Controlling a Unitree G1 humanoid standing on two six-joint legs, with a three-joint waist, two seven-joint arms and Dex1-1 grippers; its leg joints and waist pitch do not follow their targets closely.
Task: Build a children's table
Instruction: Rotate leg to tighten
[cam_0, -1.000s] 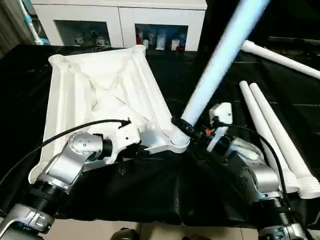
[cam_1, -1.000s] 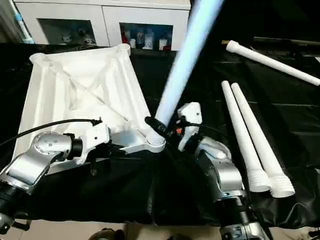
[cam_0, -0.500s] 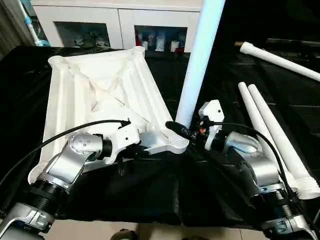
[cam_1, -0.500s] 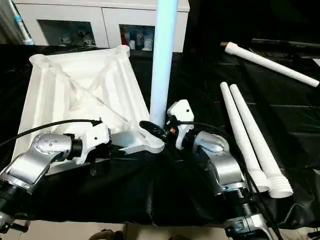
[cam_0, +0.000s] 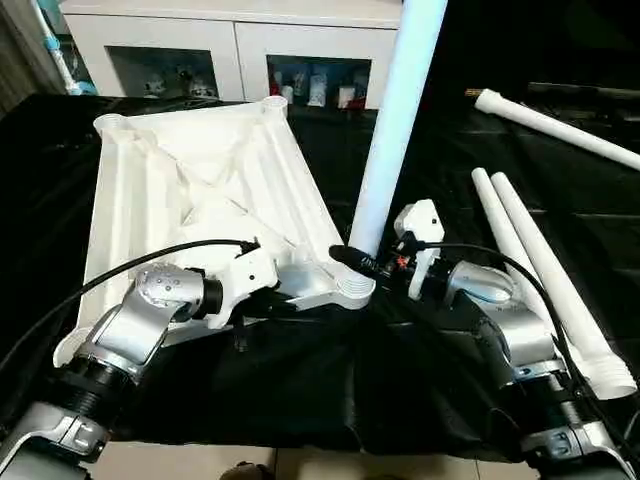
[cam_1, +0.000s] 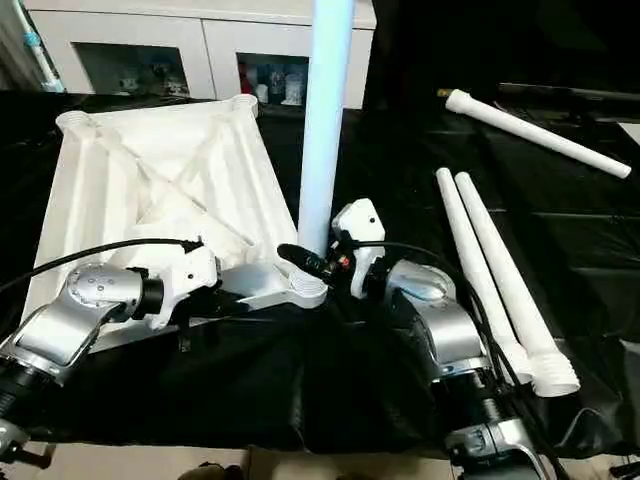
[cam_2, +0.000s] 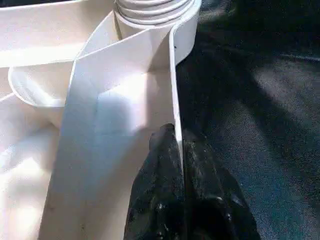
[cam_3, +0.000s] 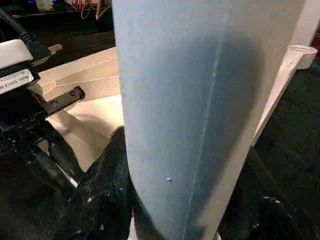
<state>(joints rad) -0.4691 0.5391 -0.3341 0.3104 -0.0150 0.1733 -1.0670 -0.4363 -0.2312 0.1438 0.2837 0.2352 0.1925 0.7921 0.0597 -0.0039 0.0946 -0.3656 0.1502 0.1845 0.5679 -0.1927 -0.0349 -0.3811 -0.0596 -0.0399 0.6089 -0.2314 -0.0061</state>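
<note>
The white table top (cam_0: 190, 190) lies upside down on the black cloth, ribs up, with round sockets at its corners. My left gripper (cam_2: 175, 145) is shut on the thin rim wall beside the near right socket (cam_0: 350, 290). My right gripper (cam_0: 363, 262) is shut on a long white leg (cam_0: 395, 120), which stands almost upright just over that socket. Black fingers (cam_3: 102, 192) wrap the leg's lower part and hide its end, so I cannot tell whether it sits in the socket.
Two more legs (cam_0: 540, 270) lie side by side on the cloth at the right, and a third leg (cam_0: 560, 125) lies at the far right. A white cabinet (cam_0: 240, 40) stands behind the table.
The leg in my right gripper has swung from leaning far to the right to almost upright over the near right socket. My left gripper has stayed on the rim.
</note>
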